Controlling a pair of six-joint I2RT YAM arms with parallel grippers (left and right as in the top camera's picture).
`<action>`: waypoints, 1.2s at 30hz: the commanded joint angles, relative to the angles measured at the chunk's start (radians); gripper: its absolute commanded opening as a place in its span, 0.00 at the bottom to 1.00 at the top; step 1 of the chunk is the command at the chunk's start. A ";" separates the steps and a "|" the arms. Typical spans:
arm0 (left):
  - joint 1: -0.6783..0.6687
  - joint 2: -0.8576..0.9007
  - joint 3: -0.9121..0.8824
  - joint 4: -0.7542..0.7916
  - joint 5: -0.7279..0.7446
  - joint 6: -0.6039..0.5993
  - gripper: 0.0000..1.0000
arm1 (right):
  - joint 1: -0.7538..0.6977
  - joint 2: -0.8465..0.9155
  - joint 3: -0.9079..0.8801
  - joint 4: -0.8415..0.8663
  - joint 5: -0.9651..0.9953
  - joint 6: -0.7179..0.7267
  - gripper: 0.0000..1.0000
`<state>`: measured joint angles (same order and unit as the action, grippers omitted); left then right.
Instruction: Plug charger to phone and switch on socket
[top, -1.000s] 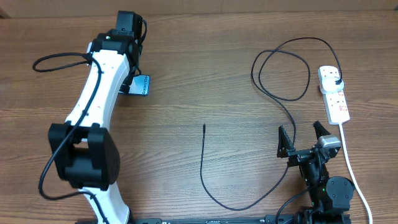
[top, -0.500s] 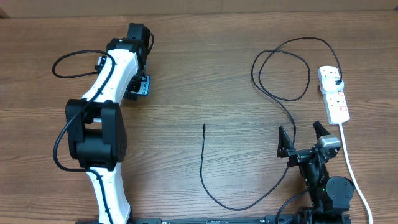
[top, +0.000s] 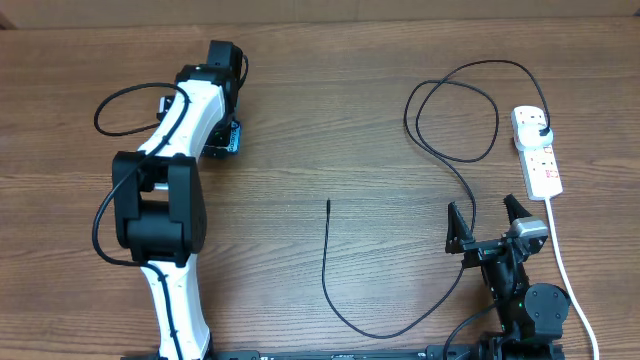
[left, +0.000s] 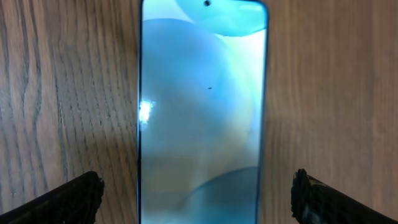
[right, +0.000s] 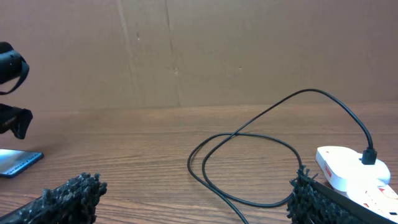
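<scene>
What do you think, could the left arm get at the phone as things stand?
Probably yes: the left arm's fingers stand open either side of the phone, wider than it, and nothing lies between.

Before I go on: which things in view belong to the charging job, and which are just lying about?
Job: phone; white power strip; charger cable, its plug end in the strip.
Not part of it: wooden table; brown backdrop board.

Phone (top: 231, 138) far left; charger (top: 325, 250) seemingly in socket (top: 540, 160), right.
</scene>
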<state>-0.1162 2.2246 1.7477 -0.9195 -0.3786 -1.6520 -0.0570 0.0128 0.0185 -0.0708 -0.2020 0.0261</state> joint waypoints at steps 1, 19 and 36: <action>0.008 0.048 0.024 -0.003 -0.012 -0.059 1.00 | 0.005 -0.010 -0.010 0.005 0.011 0.000 1.00; 0.043 0.079 0.024 0.009 0.013 -0.057 1.00 | 0.005 -0.010 -0.010 0.005 0.010 0.000 1.00; 0.058 0.083 0.024 0.050 0.021 -0.027 1.00 | 0.005 -0.010 -0.010 0.005 0.011 0.000 1.00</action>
<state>-0.0631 2.2803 1.7569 -0.8745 -0.3710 -1.6833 -0.0570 0.0128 0.0185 -0.0704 -0.2020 0.0261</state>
